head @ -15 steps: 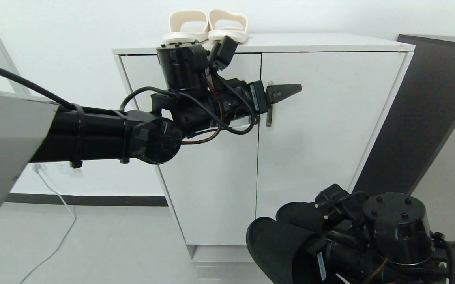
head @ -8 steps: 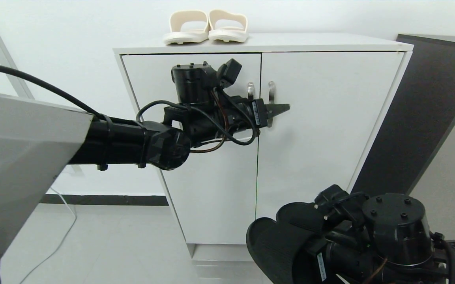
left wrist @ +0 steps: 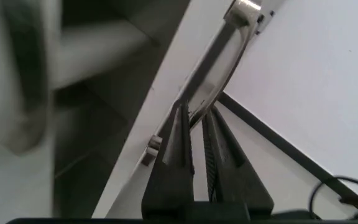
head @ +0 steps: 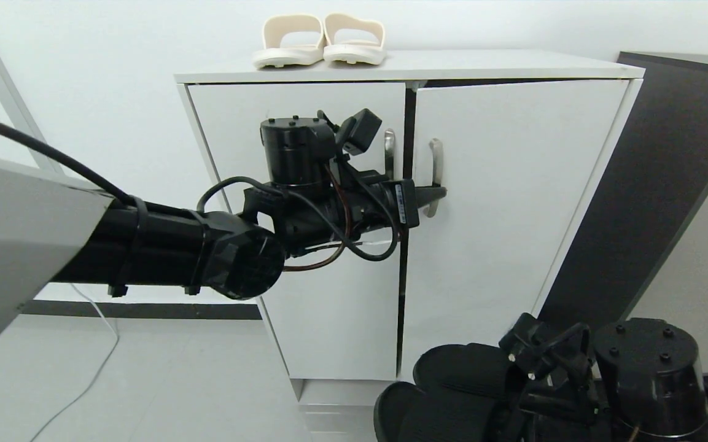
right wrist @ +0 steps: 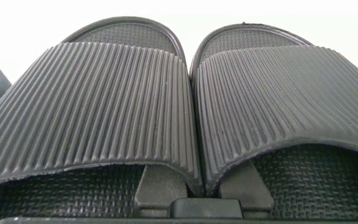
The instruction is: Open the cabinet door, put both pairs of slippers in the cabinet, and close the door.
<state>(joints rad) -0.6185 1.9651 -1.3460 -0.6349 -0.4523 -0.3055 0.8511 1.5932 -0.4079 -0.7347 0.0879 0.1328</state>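
Observation:
The white cabinet (head: 513, 245) stands ahead with its right door pulled slightly ajar, a dark gap showing beside the left door. My left gripper (head: 436, 195) is shut on the right door's metal handle (head: 435, 162); in the left wrist view the handle (left wrist: 219, 74) runs between the nearly closed fingers of that gripper (left wrist: 196, 118). A cream pair of slippers (head: 320, 40) rests on the cabinet top. My right gripper (right wrist: 197, 190) is shut on a black pair of slippers (right wrist: 191, 99), held side by side low in front of the cabinet (head: 446, 380).
The left door with its own handle (head: 389, 153) stays flat and closed. A dark panel (head: 667, 184) leans against the wall right of the cabinet. A white cable (head: 93, 362) trails over the pale floor at the left.
My left gripper closed on the right door's handle and the door has swung slightly out. The right arm with the black slippers shifted a little.

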